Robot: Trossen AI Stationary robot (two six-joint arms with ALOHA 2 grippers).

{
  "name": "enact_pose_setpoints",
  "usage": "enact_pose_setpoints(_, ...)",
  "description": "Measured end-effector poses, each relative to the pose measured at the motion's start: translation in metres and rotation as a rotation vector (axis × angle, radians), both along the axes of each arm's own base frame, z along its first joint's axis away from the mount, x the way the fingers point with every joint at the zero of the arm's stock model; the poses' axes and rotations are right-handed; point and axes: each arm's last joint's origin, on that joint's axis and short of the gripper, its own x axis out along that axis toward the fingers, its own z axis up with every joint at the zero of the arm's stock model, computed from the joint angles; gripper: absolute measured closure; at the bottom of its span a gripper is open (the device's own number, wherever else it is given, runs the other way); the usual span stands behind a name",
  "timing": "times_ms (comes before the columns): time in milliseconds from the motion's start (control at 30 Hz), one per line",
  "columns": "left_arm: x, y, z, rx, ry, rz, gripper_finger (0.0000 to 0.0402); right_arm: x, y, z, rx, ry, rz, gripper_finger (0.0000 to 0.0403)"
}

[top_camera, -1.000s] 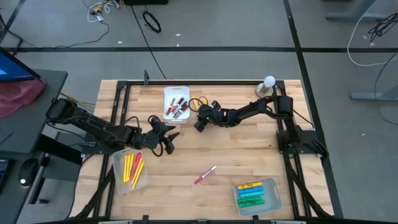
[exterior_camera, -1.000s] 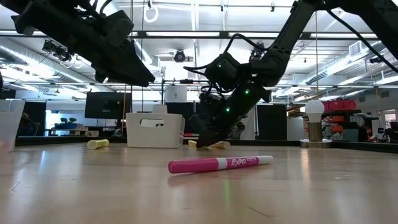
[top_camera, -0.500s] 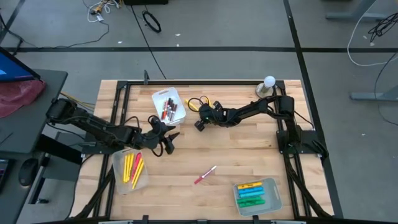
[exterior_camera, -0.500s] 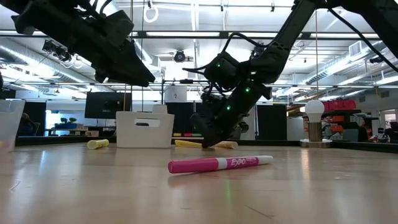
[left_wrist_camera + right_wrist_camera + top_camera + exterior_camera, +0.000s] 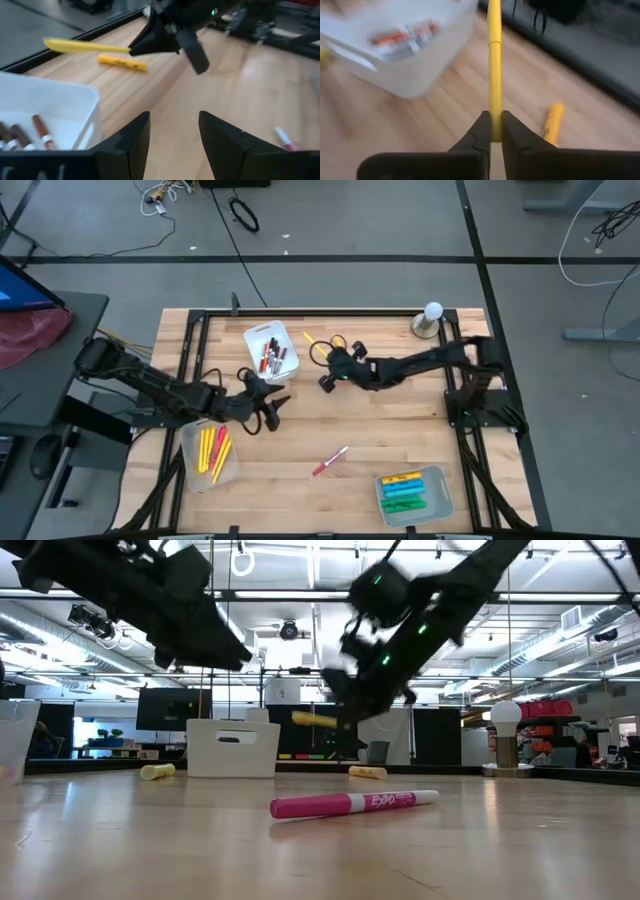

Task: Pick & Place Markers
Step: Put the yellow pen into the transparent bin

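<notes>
My right gripper is shut on a yellow marker held above the far middle of the table. A second yellow marker lies on the wood just below it, and a third lies farther left. A pink marker lies alone on the wood in the near middle. My left gripper hovers open with nothing between its fingers, close to the white tray that holds red-capped markers. My right gripper pinches one end of the yellow marker between its two fingertips. The marker runs on in line with the fingers, out past their tips. It is lifted clear of the table and lies about level.
A clear tray with yellow and red markers sits near left. Another tray with blue, green and yellow markers sits near right. A lamp bulb stands at the far right edge. A yellow marker lies beside the white tray.
The white tray has slid toward the table's left edge and turned a little. My right gripper has risen from the tabletop with a yellow marker, which lay on the wood and now hangs level, clear of it.
</notes>
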Motion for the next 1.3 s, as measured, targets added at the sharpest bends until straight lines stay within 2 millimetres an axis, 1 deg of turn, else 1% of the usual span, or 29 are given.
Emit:
enact_pose_setpoints(67, 0.000, -0.005, 0.003, 0.013, -0.020, -0.029, 0.0225, -0.009, 0.011, 0.014, -0.032, -0.062, 0.016, 0.0386)
enact_pose_setpoints(167, 0.001, -0.012, 0.009, 0.048, -0.061, -0.078, 0.0225, -0.028, 0.029, 0.033, -0.064, -0.197, 0.075, 0.0386)
enact_pose_setpoints(233, 0.002, -0.016, 0.013, 0.074, -0.093, -0.108, 0.0225, -0.041, 0.043, 0.039, -0.086, -0.295, 0.133, 0.0386)
enact_pose_setpoints(333, 0.003, -0.021, 0.020, 0.115, -0.142, -0.159, 0.0225, -0.058, 0.063, 0.047, -0.074, -0.484, 0.270, 0.0386)
enact_pose_setpoints(467, 0.011, -0.023, 0.026, 0.161, -0.220, -0.250, 0.0225, -0.071, 0.088, 0.050, -0.084, -0.695, 0.517, 0.0386)
enact_pose_setpoints(533, 0.017, -0.022, 0.027, 0.170, -0.277, -0.308, 0.0225, -0.073, 0.100, 0.053, -0.106, -0.763, 0.641, 0.0386)
enact_pose_setpoints(600, 0.025, -0.021, 0.028, 0.181, -0.353, -0.401, 0.0225, -0.071, 0.110, 0.053, -0.125, -0.772, 0.728, 0.0386)
enact_pose_setpoints(700, 0.035, -0.017, 0.032, 0.201, -0.472, -0.502, 0.0225, -0.066, 0.121, 0.053, -0.145, -0.765, 0.797, 0.0386)
enact_pose_setpoints(767, 0.041, -0.014, 0.032, 0.218, -0.505, -0.537, 0.0224, -0.061, 0.127, 0.053, -0.145, -0.769, 0.831, 0.0386)
enact_pose_setpoints(867, 0.051, -0.012, 0.034, 0.261, -0.519, -0.579, 0.0215, -0.054, 0.133, 0.050, -0.138, -0.760, 0.853, 0.0386)
enact_pose_setpoints(967, 0.060, -0.014, 0.038, 0.316, -0.525, -0.623, 0.0192, -0.051, 0.135, 0.048, -0.145, -0.756, 0.853, 0.0386)
enact_pose_setpoints(1067, 0.065, -0.018, 0.043, 0.336, -0.543, -0.640, 0.0168, -0.050, 0.135, 0.047, -0.147, -0.754, 0.852, 0.0386)
enact_pose_setpoints(1133, 0.064, -0.021, 0.045, 0.352, -0.546, -0.649, 0.0162, -0.050, 0.135, 0.048, -0.148, -0.761, 0.853, 0.0385)
enact_pose_setpoints(1200, 0.064, -0.024, 0.045, 0.370, -0.546, -0.658, 0.0168, -0.050, 0.135, 0.048, -0.148, -0.761, 0.854, 0.0385)
enact_pose_setpoints(1300, 0.063, -0.027, 0.045, 0.378, -0.542, -0.651, 0.0207, -0.050, 0.135, 0.048, -0.148, -0.764, 0.854, 0.0385)
